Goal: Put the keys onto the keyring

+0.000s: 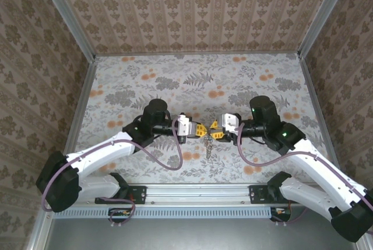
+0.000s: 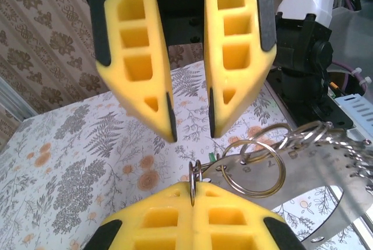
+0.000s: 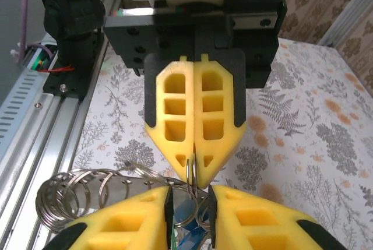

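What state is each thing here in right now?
Left gripper: shut, pinching the keyring.
Right gripper: open, fingers apart.
Keyring: held edge-on in the left fingertips.
Keys: dangling in a bunch between the grippers.

surface: floral-print tablecloth (image 1: 198, 81) | walls: patterned wallpaper (image 1: 198, 5) | near edge: aluminium rail (image 1: 198, 192)
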Available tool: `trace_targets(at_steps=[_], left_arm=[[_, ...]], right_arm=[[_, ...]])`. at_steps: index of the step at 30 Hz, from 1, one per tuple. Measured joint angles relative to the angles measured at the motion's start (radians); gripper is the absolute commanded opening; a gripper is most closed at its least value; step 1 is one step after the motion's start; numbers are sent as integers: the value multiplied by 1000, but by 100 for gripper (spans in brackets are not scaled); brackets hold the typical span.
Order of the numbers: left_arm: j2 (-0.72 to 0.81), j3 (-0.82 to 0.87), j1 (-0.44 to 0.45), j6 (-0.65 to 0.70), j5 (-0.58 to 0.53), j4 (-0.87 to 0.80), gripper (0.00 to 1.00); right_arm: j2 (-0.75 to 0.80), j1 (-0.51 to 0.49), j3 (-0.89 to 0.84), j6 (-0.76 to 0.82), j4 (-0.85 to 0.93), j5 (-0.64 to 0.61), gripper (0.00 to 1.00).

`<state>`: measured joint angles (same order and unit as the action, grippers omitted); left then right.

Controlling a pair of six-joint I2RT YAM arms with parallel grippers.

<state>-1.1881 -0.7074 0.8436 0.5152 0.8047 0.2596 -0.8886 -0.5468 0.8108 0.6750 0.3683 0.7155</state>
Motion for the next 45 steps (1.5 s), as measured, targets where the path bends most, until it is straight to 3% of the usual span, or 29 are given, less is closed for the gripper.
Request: trace_targets(at_steps=[12,40,45], left_arm=[[0,2,0,0,35,41,0],[-14,1,0,-8,34,68,0],[-15,1,0,-15,24,62,0]], right_arm=[[-23,0,0,11,2,4,17],[-54,-8,-8,33,-23,-2,20],[-61,-6,-8,31,-28,-8,1]])
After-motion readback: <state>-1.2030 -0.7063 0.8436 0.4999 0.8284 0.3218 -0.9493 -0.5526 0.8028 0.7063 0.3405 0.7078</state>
